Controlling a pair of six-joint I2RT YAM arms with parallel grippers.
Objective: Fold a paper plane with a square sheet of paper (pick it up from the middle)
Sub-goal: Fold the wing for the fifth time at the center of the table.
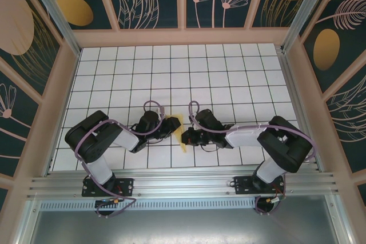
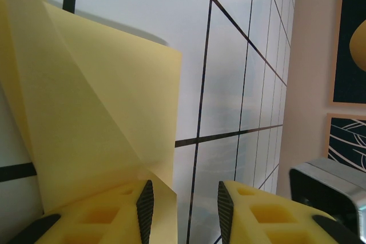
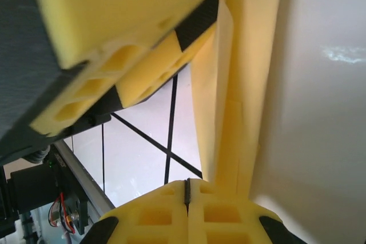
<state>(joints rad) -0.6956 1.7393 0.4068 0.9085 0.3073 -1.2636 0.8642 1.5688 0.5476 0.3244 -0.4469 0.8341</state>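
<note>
On the tiled bench [image 1: 229,72], folded yellow paper [image 2: 103,112] stands partly raised between the arms, with the left end effector [image 2: 183,210] apart beside it and the right end effector [image 3: 187,190] pressed together against it.

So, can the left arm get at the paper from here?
Probably yes. The left gripper is open right at the paper, whose folded edge lies over one finger, just beside the gap; a small shift looks enough.
</note>
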